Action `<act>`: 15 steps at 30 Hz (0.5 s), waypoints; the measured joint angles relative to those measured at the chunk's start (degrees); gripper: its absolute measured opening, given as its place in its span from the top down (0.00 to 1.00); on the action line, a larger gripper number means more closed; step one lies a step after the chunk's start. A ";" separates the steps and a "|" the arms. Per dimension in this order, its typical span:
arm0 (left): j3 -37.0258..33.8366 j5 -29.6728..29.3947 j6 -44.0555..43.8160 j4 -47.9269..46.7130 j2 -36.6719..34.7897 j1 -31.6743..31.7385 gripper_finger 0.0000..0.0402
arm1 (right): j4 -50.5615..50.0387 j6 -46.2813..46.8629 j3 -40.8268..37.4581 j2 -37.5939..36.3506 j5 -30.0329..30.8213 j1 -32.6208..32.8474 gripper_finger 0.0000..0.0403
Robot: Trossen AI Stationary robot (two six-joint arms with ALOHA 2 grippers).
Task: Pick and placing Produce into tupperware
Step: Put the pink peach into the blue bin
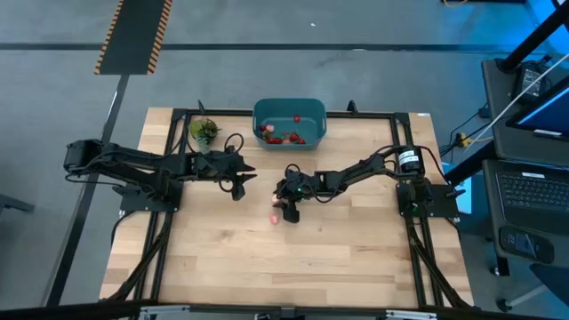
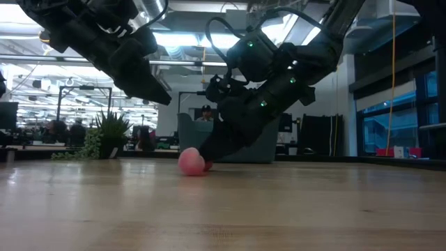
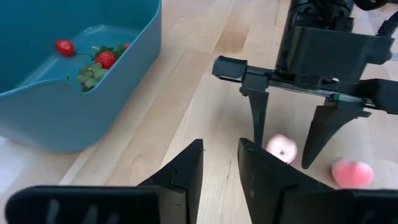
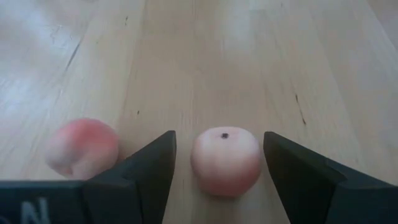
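Low view: second peach (image 2: pixel 208 165) mostly hidden.

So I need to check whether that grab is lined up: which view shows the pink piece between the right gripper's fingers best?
The right wrist view: the pink piece sits close up, centred between the open right gripper. The left wrist view shows it farther off, between those fingers. The high view shows only a speck; in the low view I cannot tell the two pink pieces apart.
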 joint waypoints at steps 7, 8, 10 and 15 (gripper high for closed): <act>0.00 2.20 -0.40 0.02 0.00 0.00 0.70 | -0.02 0.02 0.00 0.00 0.00 0.00 0.40; 0.00 2.20 -0.39 0.02 0.00 0.00 0.68 | -0.02 0.02 0.00 0.00 0.00 0.00 0.40; 0.00 2.19 -0.43 0.04 0.00 0.00 0.63 | -0.02 0.02 0.00 0.00 0.00 0.00 0.40; 0.00 1.75 -0.39 0.04 0.00 0.00 0.53 | -0.02 0.02 0.00 0.00 0.02 0.00 0.40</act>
